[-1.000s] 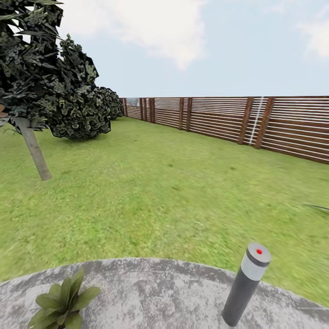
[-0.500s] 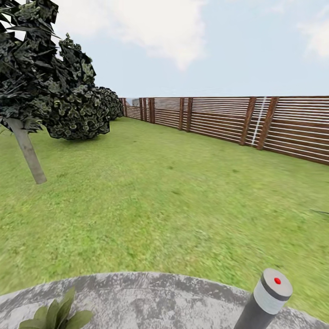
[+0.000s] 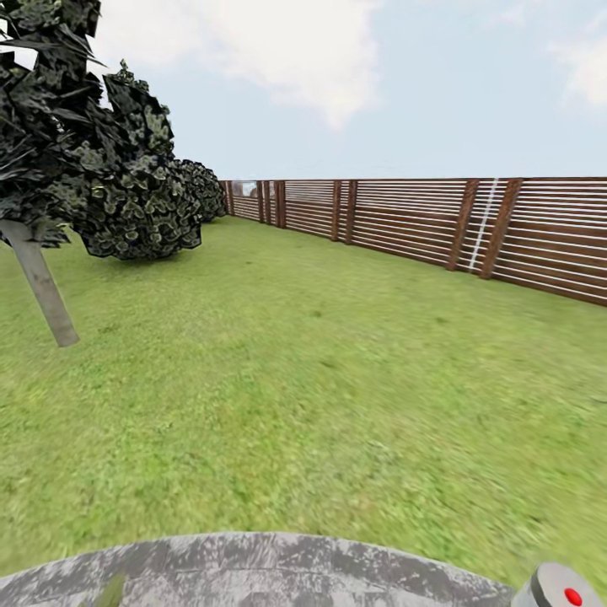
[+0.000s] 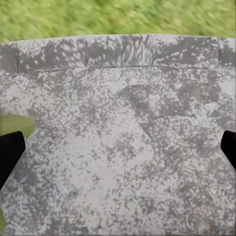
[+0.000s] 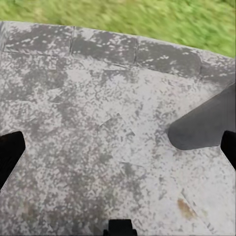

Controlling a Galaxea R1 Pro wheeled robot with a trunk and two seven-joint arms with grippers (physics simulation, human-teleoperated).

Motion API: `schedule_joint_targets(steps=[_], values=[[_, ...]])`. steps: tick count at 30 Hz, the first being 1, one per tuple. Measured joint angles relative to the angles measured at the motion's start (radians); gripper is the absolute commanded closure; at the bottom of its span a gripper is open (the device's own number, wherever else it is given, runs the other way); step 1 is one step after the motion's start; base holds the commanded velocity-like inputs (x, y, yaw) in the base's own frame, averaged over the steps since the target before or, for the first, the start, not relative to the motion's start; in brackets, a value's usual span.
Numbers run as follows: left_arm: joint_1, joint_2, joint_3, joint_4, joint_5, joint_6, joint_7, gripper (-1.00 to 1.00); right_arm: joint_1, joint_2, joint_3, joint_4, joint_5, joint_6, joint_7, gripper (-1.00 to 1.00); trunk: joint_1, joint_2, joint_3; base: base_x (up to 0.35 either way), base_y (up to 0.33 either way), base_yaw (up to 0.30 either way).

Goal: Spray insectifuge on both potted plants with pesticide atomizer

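The pesticide atomizer is out of view. Of the potted plants, one green leaf tip pokes up at the bottom edge of the head view, on the round grey patio. A pale green leaf also lies beside one finger in the left wrist view. My left gripper is open above bare paving, its dark fingertips far apart with nothing between them. My right gripper is open too, over the patio near its grass edge.
A grey bollard with a red dot stands at the patio's right; its dark post is close to my right gripper. Lawn stretches to a brown slatted fence. A slanted tree trunk and dark shrub stand left.
The whole head view has shifted: the patio, the plant and the bollard have slid down towards the bottom edge, and the tree has slid left. The camera has moved, not the things.
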Motion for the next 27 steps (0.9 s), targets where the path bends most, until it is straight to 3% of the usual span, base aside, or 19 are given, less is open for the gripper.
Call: schedule_joint_targets(steps=[27], values=[[0.000,0.000,0.000,0.000,-0.001,0.000,0.000,-1.00,0.000,0.000,0.000,-0.002,0.000,0.001,0.001,-1.00,0.000,0.000,0.000,0.328,0.001,0.000]])
